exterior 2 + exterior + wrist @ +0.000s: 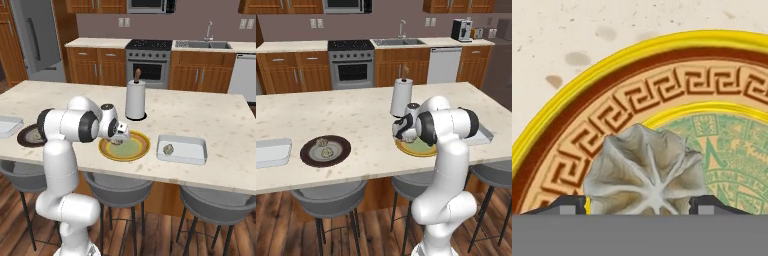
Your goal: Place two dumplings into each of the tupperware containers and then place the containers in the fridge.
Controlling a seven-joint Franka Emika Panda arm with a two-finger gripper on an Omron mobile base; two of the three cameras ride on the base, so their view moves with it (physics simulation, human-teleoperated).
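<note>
While the gripper (640,206) is hanging low over the yellow plate (136,151), a dumpling (646,170) is sitting right between its tips, one tip at each flank, jaws apart w/ nothing clamped yet. Arm is folding forward, wrist pointing down. Further right, a tupperware container (192,150) is already holding one dumpling; two more are lying on the brown plate (341,150).

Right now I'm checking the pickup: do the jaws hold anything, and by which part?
Nothing is gripped for certain. The jaws stand open on either side of the dumpling on the yellow plate, flanking its lower sides; contact cannot be told.
</note>
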